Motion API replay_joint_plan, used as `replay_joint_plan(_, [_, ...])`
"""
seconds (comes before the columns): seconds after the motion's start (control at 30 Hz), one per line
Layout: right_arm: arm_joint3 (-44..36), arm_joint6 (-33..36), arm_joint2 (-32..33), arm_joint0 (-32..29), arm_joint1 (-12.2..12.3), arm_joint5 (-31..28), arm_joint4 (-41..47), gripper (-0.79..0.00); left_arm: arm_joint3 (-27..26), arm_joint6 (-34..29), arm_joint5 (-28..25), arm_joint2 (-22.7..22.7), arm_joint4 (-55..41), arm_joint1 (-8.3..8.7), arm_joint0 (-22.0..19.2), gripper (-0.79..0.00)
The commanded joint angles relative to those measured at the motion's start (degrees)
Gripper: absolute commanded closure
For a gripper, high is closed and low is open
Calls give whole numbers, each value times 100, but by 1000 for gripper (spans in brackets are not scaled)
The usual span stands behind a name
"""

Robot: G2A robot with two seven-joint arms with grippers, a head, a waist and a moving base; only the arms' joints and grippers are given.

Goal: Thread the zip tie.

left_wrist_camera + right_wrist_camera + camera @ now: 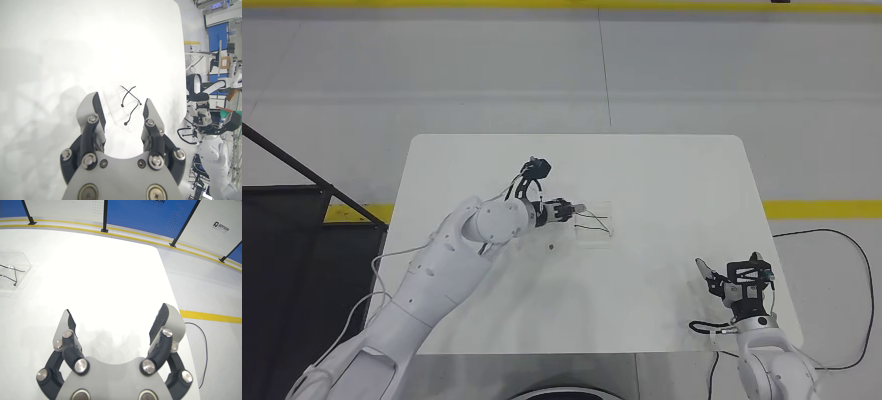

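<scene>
Three thin black zip ties, two of them crossed, lie on a clear plastic block at the middle of the white table. In the top view the zip ties show as fine dark lines on that block. My left gripper hovers open just short of the ties, its fingers to either side of them and holding nothing; the top view shows it at the block's left edge. My right gripper stands open and empty over the table's near right corner, also seen from above.
The table's right edge and rounded corner are close to the right gripper. A black cable runs on the floor beyond that edge. Yellow floor lines and dark posts stand off the table.
</scene>
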Motion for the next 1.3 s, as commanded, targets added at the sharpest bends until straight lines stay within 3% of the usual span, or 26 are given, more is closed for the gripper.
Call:
replay_joint_plan(0.0, [0, 0, 0, 0, 0, 0, 0, -785, 48, 12, 14, 16, -10, -18, -20, -372])
replay_joint_plan(0.67, [0, 0, 0, 0, 0, 0, 0, -785, 430, -12, 65, 198, -67, -207, -248, -252])
replay_joint_plan(0.83, [0, 0, 0, 0, 0, 0, 0, -785, 495, -34, 86, 202, -74, -238, -272, -185])
replay_joint_plan(1.13, [0, 0, 0, 0, 0, 0, 0, -785, 550, -107, 107, 184, -66, -274, -292, -182])
replay_joint_plan(1.27, [0, 0, 0, 0, 0, 0, 0, -785, 544, -127, 99, 152, -54, -278, -278, -117])
